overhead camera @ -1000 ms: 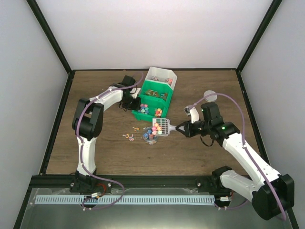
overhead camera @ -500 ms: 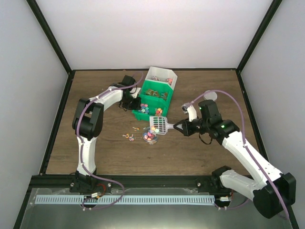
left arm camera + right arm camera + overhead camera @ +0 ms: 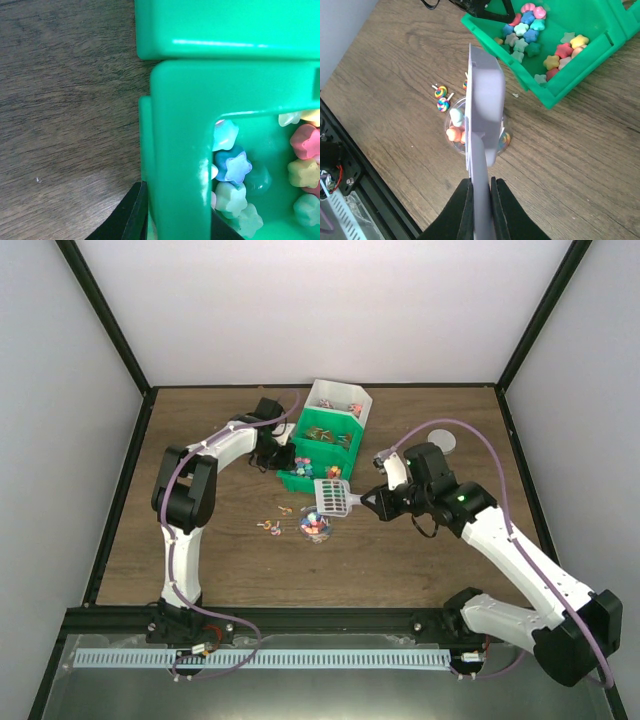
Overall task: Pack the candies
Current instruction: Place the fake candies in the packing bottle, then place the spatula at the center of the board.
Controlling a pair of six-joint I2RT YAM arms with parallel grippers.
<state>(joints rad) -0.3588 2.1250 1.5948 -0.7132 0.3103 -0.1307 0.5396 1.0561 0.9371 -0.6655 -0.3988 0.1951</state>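
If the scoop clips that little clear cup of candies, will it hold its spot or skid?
Likely skids: the clear cup looks thin-walled, holds a pile of candies, and sits on a smooth wood table. It looks wide and shallow, so sliding seems likelier than tipping. The scoop in the right tool hangs directly over it.

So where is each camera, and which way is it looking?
Top: high behind the arms, looking down at the table; both whole arms show.
Left wrist: tight against the green bin wall; the left fingers peek in below.
Right wrist: looking down along the grey scoop to the candy cup; the right fingers clamp its handle.
Shared: both wrist views catch the star candies in that bin.
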